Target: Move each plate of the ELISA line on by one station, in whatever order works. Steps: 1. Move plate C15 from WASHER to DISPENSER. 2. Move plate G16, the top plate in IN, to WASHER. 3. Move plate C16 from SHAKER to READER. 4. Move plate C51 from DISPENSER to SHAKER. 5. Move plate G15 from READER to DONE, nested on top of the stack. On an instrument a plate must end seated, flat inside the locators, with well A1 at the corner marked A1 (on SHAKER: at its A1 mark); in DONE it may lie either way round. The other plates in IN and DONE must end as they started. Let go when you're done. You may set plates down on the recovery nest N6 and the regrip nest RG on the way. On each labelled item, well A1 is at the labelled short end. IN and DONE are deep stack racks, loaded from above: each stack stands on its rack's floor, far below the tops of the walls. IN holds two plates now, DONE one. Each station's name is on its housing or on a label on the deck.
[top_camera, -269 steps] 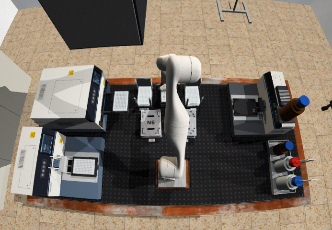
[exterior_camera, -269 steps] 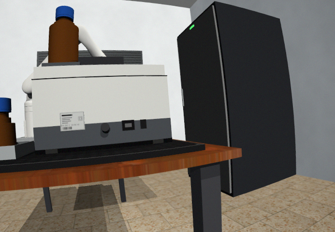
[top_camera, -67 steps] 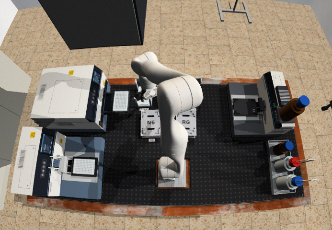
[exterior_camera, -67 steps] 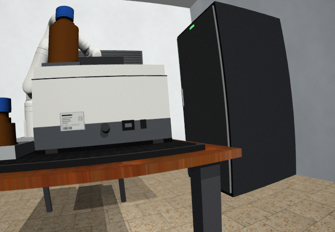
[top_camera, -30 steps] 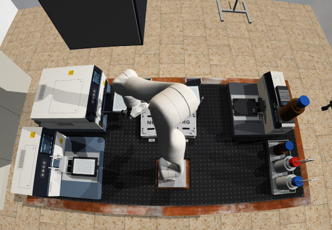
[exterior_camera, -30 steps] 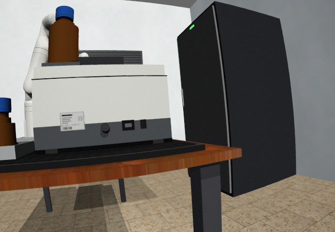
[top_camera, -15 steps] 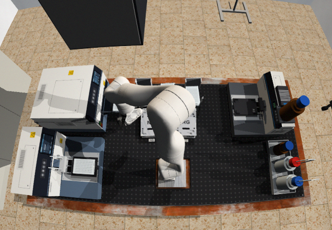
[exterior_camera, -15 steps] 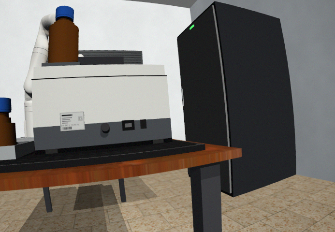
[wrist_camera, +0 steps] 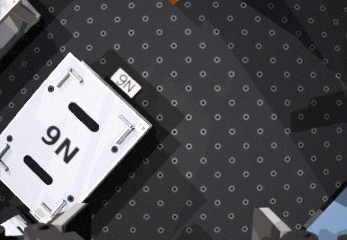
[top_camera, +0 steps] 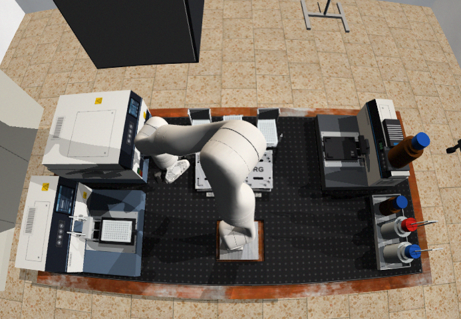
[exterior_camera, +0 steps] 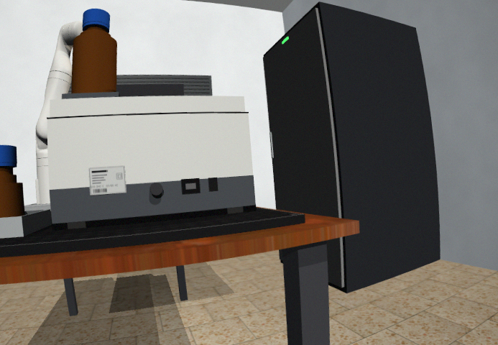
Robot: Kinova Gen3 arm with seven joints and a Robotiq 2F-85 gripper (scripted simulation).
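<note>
Gripper [top_camera: 170,173]: fingers spread wide, holding nothing, above the dark deck [top_camera: 306,232].
Nest N6 [wrist_camera: 66,137]: bare, at 9 o'clock in the wrist view.
Plate [top_camera: 116,230]: seated in the instrument at 8 o'clock of the deck.
Nest RG [top_camera: 263,171]: partly hidden by the arm.

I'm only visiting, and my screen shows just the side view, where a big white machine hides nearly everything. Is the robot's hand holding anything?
Observer: No. The wrist camera shows the gripper open, with nothing between its fingers.
Visitor: What is below it?
Observer: A white stand marked N6 with nothing on it, on the black dotted deck.
Visitor: Any plates nearby?
Observer: From above, a white plate full of tiny wells sits in the machine at the lower left of that picture.
</note>
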